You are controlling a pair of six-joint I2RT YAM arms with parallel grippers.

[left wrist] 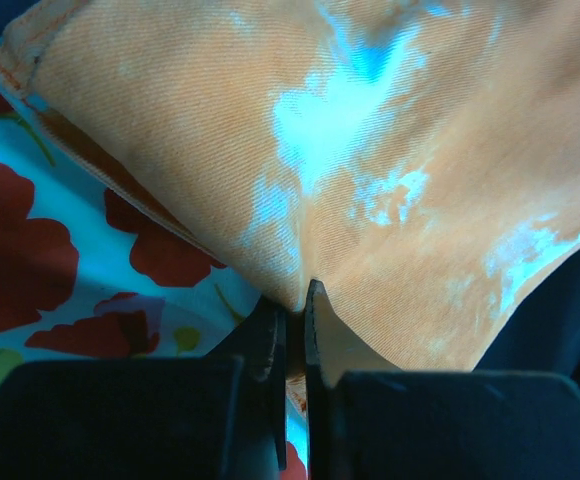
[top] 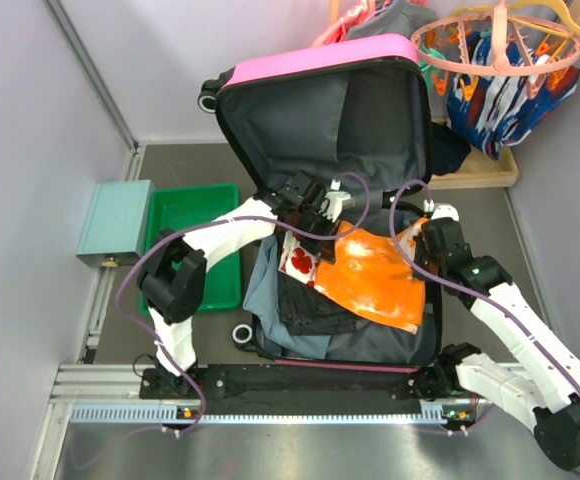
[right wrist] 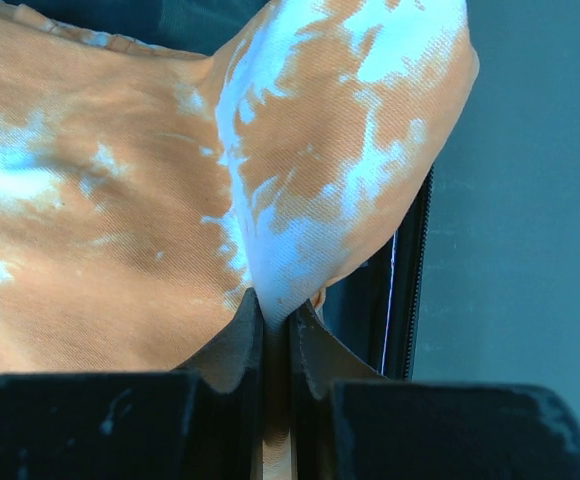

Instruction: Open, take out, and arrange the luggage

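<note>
Top external view: the pink luggage [top: 320, 62] lies open in the middle, lid standing up. The left tool [left wrist: 295, 300] and right tool [right wrist: 275, 315] each pinch the orange cloth [top: 375, 275] inside it.

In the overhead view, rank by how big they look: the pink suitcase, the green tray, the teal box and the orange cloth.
1. Pink suitcase
2. Green tray and orange cloth: too alike to rank
3. Teal box

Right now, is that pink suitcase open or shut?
Open: the luggage has its lid raised, grey lining showing, and an orange garment lies inside.
</note>
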